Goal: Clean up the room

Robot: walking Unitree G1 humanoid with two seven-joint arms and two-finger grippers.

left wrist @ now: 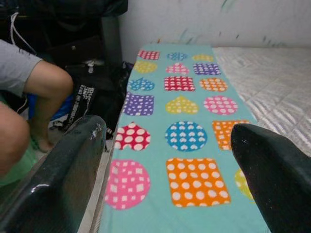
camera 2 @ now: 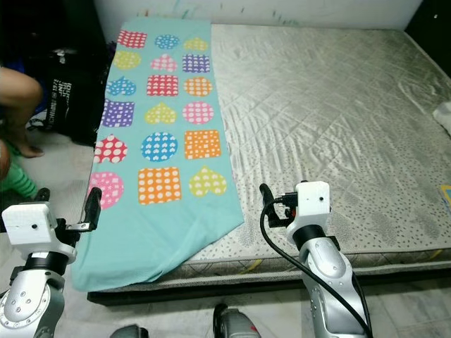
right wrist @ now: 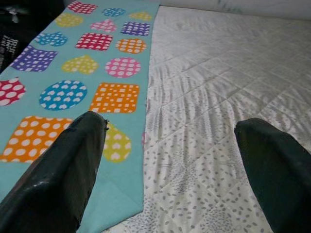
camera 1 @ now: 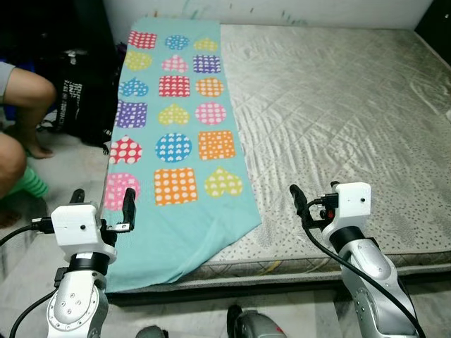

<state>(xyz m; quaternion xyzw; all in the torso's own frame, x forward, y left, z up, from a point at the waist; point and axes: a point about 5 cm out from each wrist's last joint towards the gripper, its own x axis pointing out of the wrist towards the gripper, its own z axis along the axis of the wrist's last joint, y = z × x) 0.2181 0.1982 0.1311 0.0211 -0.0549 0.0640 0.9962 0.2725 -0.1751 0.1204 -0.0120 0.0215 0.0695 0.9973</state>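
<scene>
A turquoise blanket (camera 1: 180, 134) printed with dotted hearts, squares and circles lies flat along the left side of a grey quilted mattress (camera 1: 338, 113). Its near corner hangs over the mattress's front edge. My left gripper (camera 1: 103, 199) hovers open over the blanket's near left corner, with nothing between its fingers (left wrist: 73, 165). My right gripper (camera 1: 315, 191) is open over the bare mattress near the front edge, just right of the blanket's edge. The right wrist view has the blanket (right wrist: 73, 73) beside one finger and the mattress (right wrist: 218, 73) ahead.
A person's bare legs (camera 1: 21, 91) are at the left, on the floor beside the mattress. A black bag (camera 1: 81, 91) stands between them and the blanket. Something white (camera 2: 444, 113) lies at the mattress's far right edge. A white wall runs along the back.
</scene>
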